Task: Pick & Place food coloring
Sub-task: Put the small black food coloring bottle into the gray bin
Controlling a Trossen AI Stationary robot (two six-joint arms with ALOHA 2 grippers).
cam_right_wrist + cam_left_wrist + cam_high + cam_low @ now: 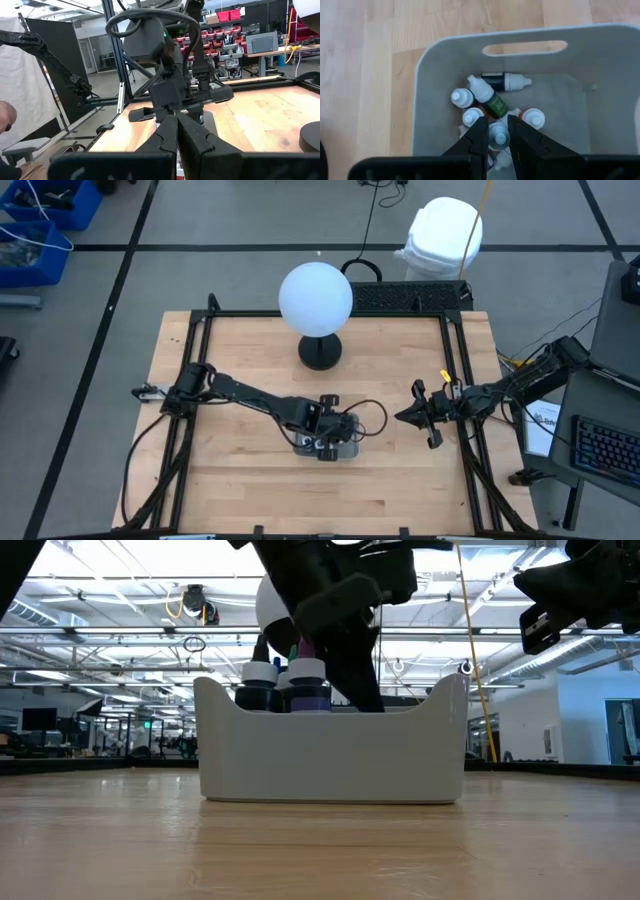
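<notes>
Apparently midway: at the left wrist frame's bottom centre, the left gripper (497,136) straddles 1 small white-capped food colouring bottle (498,134) inside the shallow grey plastic tray (425,90); 5 or so bottles lie beyond. Farther right, the right gripper (415,417) waits, closed.

A pale grey tray (445,65) holds food coloring (487,97): white-capped bottles, one green, one dark navy. Black grippers, a light wooden table (240,500), a white globe (315,297) on a black base (320,352)
</notes>
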